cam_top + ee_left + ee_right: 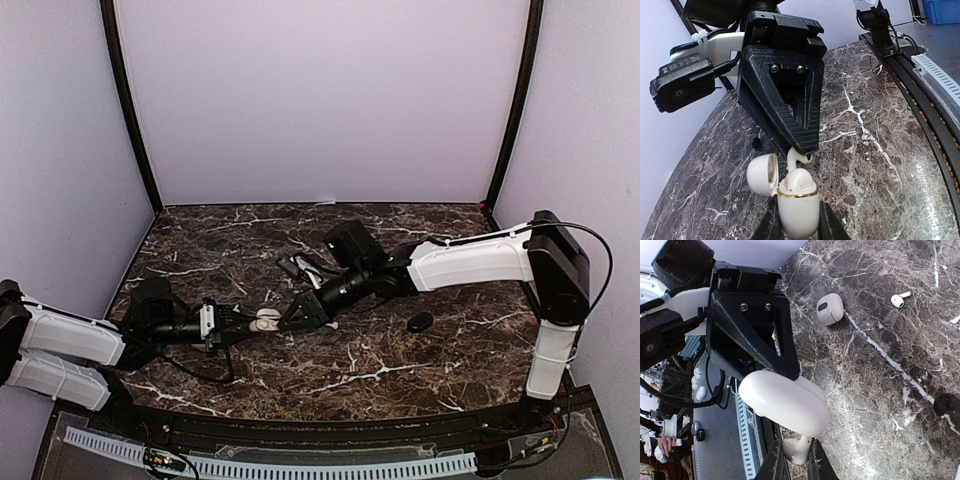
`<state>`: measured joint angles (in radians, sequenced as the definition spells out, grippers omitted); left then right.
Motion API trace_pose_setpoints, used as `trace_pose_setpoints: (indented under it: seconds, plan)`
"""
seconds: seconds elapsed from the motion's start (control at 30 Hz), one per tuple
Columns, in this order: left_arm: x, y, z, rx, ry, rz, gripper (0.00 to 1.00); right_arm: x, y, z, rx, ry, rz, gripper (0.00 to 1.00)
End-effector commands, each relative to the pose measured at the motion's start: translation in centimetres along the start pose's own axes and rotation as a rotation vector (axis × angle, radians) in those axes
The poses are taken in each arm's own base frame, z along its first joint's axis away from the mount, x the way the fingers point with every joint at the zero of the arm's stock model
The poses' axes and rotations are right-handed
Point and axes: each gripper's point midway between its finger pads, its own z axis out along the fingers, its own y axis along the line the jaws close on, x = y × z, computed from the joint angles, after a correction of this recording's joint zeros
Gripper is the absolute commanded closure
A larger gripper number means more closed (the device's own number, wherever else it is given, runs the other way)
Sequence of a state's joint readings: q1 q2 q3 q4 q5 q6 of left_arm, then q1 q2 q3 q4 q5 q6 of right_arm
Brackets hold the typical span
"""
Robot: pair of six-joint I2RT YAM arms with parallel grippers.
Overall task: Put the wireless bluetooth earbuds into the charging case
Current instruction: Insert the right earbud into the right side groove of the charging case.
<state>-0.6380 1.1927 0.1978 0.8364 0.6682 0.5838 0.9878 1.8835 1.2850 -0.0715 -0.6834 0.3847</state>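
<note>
Marble tabletop (400, 370): left fingers (771, 225) clamp one of two white cases (797, 207), right fingers (774, 465) pinch one of two white earbuds (797, 450).

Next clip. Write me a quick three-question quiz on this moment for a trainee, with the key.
1. True or false: the white charging case in the left gripper has its lid shut.
2. The right gripper holds: A) a white earbud, B) a black earbud, C) nothing.
3. In the right wrist view, what small item lies on the marble table near the closed white case?
Key: 1 false, the lid is open. 2 A, the held white earbud. 3 a loose white earbud.
</note>
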Motion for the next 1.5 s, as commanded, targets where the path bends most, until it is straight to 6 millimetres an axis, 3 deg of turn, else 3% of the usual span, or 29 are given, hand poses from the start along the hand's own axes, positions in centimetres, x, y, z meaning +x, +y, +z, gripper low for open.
trace_pose_setpoints:
  seconds: [0.0, 0.53, 0.8, 0.93, 1.13, 1.33, 1.47]
  plan:
    - [-1.3, 0.6, 0.3, -0.005, -0.034, 0.027, 1.00, -0.9, -1.1, 0.3, 0.080, -0.028, 0.027, 0.94]
    - [-0.9, 0.4, 0.7, 0.005, -0.023, 0.019, 1.00, -1.7, -0.5, 1.5, 0.060, -0.059, 0.082, 0.92]
    - [-0.5, 0.4, 0.9, 0.005, -0.015, 0.005, 1.00, -2.1, 1.4, 1.0, -0.031, -0.071, 0.064, 0.67]
    - [-0.4, 0.5, 0.9, -0.003, -0.015, -0.006, 1.00, -2.1, 2.4, 0.4, -0.067, -0.082, 0.049, 0.60]
    - [-1.1, 0.7, 0.9, -0.012, -0.054, -0.033, 1.00, -1.6, 2.6, -0.5, -0.062, -0.075, 0.060, 0.60]
    - [-2.8, 1.0, 0.4, -0.034, -0.144, -0.068, 1.00, -1.2, 1.5, -1.5, 0.006, -0.080, 0.091, 0.61]
    - [-3.6, 0.6, 0.2, -0.014, -0.193, -0.086, 1.00, -1.5, 1.4, -2.4, 0.025, -0.104, 0.103, 0.65]
